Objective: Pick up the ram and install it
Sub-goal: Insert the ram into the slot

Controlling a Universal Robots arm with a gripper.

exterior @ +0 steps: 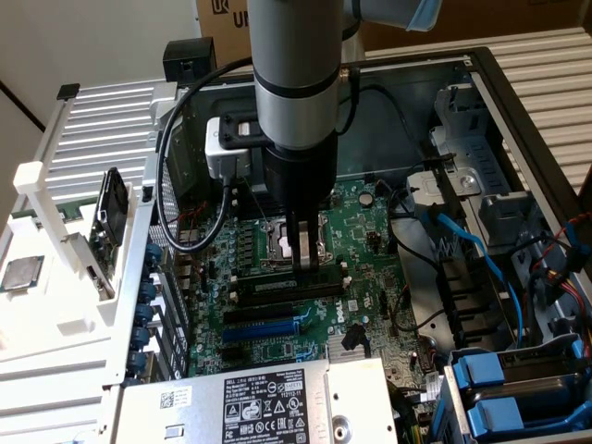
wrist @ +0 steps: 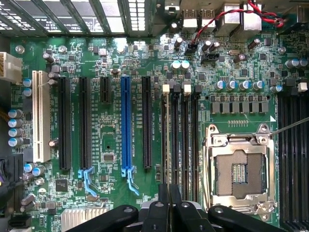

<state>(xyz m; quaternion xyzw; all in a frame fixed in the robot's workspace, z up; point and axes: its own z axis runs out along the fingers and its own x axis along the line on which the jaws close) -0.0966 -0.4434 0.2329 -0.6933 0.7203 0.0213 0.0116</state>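
My gripper (exterior: 305, 264) hangs straight down over the green motherboard (exterior: 370, 231), just beside the processor socket (exterior: 289, 236). In the wrist view its black fingers (wrist: 163, 205) stand almost together. Between them a thin grey edge runs away lengthwise, which I take for the ram (wrist: 169, 145) seen edge-on. It lies in line with the outermost black memory slot (wrist: 167, 164), the one with a white end clip (wrist: 166, 88). Whether the ram is above the slot or seated in it cannot be told.
Beside that slot run more memory slots (wrist: 186, 145), then black and blue expansion slots (wrist: 125, 125). A white rack (exterior: 55, 231) at the exterior view's left holds a silver processor chip (exterior: 20, 275). Blue cables (exterior: 462, 240) and drive bays (exterior: 518, 388) crowd the exterior view's right.
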